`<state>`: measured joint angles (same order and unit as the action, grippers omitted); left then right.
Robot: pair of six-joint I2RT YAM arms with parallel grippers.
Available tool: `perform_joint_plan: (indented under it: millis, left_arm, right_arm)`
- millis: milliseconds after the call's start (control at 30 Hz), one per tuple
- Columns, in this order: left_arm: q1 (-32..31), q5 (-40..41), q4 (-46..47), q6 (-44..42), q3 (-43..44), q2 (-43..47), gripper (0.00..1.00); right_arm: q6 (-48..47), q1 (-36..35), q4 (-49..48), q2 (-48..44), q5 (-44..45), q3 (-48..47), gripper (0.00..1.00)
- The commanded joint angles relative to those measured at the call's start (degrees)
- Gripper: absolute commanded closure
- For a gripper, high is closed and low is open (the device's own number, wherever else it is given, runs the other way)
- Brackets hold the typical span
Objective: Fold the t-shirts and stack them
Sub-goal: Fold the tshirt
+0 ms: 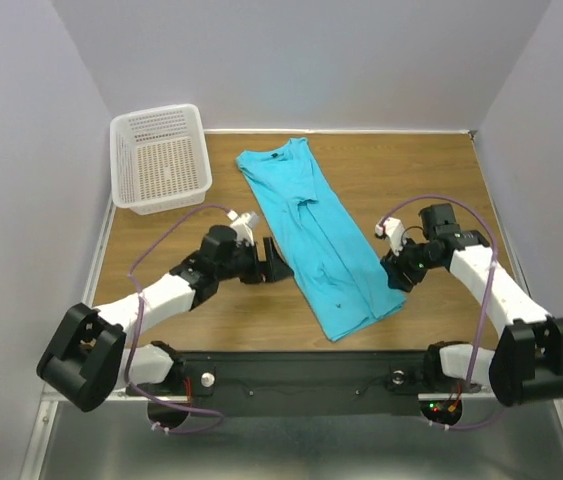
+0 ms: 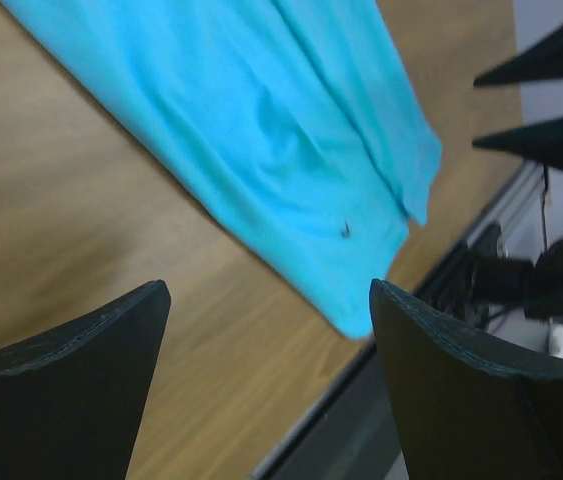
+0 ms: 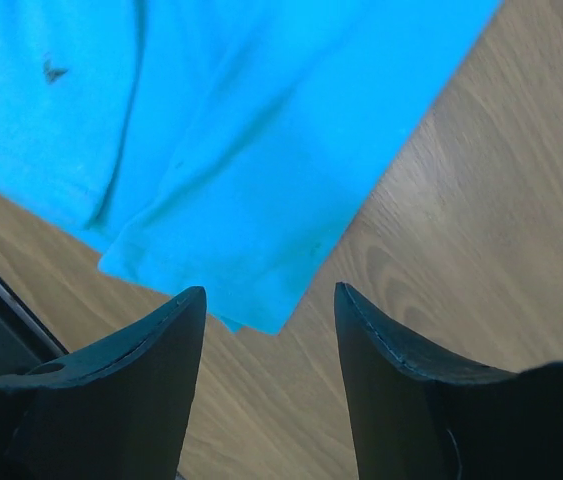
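One turquoise t-shirt (image 1: 316,230) lies flat on the wooden table (image 1: 421,170). It is folded lengthwise into a long strip that runs diagonally, collar at the back and hem toward the front edge. My left gripper (image 1: 275,264) stands open just left of the strip's middle, off the cloth. In the left wrist view the t-shirt (image 2: 261,120) lies ahead of the left gripper (image 2: 269,290), with bare wood between the jaws. My right gripper (image 1: 394,277) is open beside the hem's right corner. In the right wrist view that corner of the t-shirt (image 3: 231,130) ends just short of the right gripper (image 3: 270,290).
A white mesh basket (image 1: 161,160) stands at the back left corner of the table. The black mounting rail (image 1: 301,375) runs along the near edge, just past the shirt's hem. Grey walls close in the table on three sides.
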<state>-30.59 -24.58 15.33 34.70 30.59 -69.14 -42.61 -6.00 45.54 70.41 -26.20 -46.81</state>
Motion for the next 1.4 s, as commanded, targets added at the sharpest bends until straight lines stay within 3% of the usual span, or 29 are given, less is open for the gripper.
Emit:
perform_joint_plan:
  millis: [0, 100, 233, 500, 633, 800, 1100, 1167, 1267, 1300, 1367]
  left_arm:
    - [-6.23, 3.74, 0.41, -2.40, -0.71, 4.89, 0.07]
    - [-9.83, 5.23, -2.41, -9.80, -0.27, 6.56, 0.08]
    - [-18.08, 7.78, -3.20, -18.85, 0.35, 7.27, 0.08]
    - [-35.23, 15.41, 4.70, -29.59, 1.92, 1.66, 0.09]
    - [-41.64, 18.42, 4.62, -31.79, 7.46, -9.04, 0.10]
    - [-45.43, 25.96, 4.09, -34.35, 12.46, -19.60, 0.14]
    - [-48.77, 32.30, 1.55, -38.83, 16.95, -27.97, 0.24]
    - [-49.04, 35.20, -0.12, -38.31, 18.01, -30.52, 0.30]
    - [-49.22, 37.32, -1.44, -37.43, 19.16, -32.89, 0.46]
    - [-49.22, 37.67, -1.88, -37.25, 19.16, -33.33, 0.56]
    - [-49.30, 37.76, -2.58, -36.46, 18.81, -34.13, 0.67]
  right_arm:
    - [-16.14, 0.20, 1.92, -7.29, -7.53, 2.77, 0.39]
    - [-27.32, 0.29, 3.93, -10.12, -11.59, 5.41, 0.38]
    - [-34.97, 0.20, 7.63, -6.35, -12.13, 4.80, 0.37]
    - [-40.36, 0.64, 8.25, -5.11, -9.14, 3.57, 0.41]
    - [-40.88, 3.79, 8.25, -3.01, -9.31, 2.60, 0.41]
    - [-41.67, 5.74, 8.51, -2.12, -10.36, 3.12, 0.41]
    - [-42.03, 7.14, 8.60, -3.35, -11.15, 3.48, 0.41]
    - [-41.50, 7.23, 8.60, -2.74, -11.95, 3.13, 0.41]
    - [-40.80, 7.41, 8.60, -2.30, -12.83, 2.51, 0.41]
    - [-40.62, 7.41, 8.60, -2.21, -12.83, 2.34, 0.41]
    - [-40.54, 7.41, 8.60, -2.21, -12.83, 2.25, 0.41]
